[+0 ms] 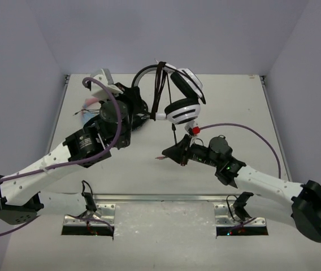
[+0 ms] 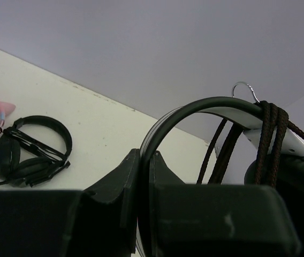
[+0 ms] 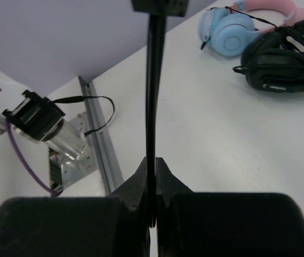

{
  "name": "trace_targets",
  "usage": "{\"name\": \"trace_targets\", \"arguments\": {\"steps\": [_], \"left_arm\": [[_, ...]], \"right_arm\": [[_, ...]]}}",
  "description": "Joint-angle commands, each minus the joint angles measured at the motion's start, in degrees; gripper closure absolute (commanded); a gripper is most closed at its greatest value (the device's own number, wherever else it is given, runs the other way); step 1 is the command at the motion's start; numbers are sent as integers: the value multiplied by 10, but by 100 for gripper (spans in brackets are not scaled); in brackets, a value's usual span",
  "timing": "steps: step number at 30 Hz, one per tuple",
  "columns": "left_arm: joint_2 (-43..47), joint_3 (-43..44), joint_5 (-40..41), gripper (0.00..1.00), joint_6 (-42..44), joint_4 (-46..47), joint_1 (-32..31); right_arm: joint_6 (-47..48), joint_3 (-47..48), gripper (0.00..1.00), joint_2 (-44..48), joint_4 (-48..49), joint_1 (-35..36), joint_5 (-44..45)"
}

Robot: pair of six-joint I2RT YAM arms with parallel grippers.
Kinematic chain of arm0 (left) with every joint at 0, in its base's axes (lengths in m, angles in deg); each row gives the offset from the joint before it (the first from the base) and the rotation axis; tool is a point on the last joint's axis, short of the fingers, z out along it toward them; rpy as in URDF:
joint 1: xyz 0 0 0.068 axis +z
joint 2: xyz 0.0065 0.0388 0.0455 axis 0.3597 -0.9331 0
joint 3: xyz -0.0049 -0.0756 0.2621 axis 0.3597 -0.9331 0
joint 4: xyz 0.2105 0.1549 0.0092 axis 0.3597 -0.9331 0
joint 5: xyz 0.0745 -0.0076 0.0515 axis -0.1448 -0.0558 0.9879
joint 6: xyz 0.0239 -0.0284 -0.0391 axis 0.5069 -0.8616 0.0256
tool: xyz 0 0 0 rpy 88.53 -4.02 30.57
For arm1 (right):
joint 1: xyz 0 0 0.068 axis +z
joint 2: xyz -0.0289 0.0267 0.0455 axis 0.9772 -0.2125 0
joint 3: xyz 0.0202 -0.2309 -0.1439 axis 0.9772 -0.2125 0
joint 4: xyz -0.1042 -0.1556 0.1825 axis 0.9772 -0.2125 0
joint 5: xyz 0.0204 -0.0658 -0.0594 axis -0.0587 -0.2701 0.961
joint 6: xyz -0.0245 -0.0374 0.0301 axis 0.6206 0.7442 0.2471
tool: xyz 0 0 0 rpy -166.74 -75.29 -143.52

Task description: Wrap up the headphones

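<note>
The white headphones point(image 1: 183, 108) hang above the table's far middle, held up by the headband point(image 2: 205, 104). My left gripper point(image 1: 143, 116) is shut on the headband's dark end; the left wrist view shows it pinched between the fingertips point(image 2: 145, 158). The thin black cable point(image 1: 160, 84) is looped a few times round the headband point(image 2: 272, 134). A stretch of cable runs down below the ear cup to my right gripper point(image 1: 176, 149). In the right wrist view that gripper point(image 3: 152, 163) is shut on the taut cable point(image 3: 153, 80).
A pink-and-blue cat-ear pair point(image 3: 232, 29) and an all-black pair point(image 3: 280, 64) lie on the table at the far left, mostly hidden under my left arm in the top view. A metal rail point(image 3: 96, 139) runs along the near edge. Purple arm cables point(image 1: 245, 129) loop over the table.
</note>
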Motion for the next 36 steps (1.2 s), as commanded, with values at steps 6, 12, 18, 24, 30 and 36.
{"name": "trace_targets", "arguments": {"steps": [6,12,18,24,30,36], "left_arm": [[-29,1,70,100,-108,156,-5],[-35,-21,77,100,-142,172,-6],[-38,-20,91,100,-154,172,-18],[-36,-23,101,100,-146,179,-19],[-38,-59,130,100,-40,294,-19],[-29,-129,171,100,-9,352,-17]], "right_arm": [[-17,-22,96,142,-41,107,76],[-84,-58,87,140,49,118,52],[-117,-59,99,72,115,124,48],[-111,-49,99,67,114,147,77],[-87,-5,97,100,-1,223,161],[-106,121,99,89,-199,250,105]]}}
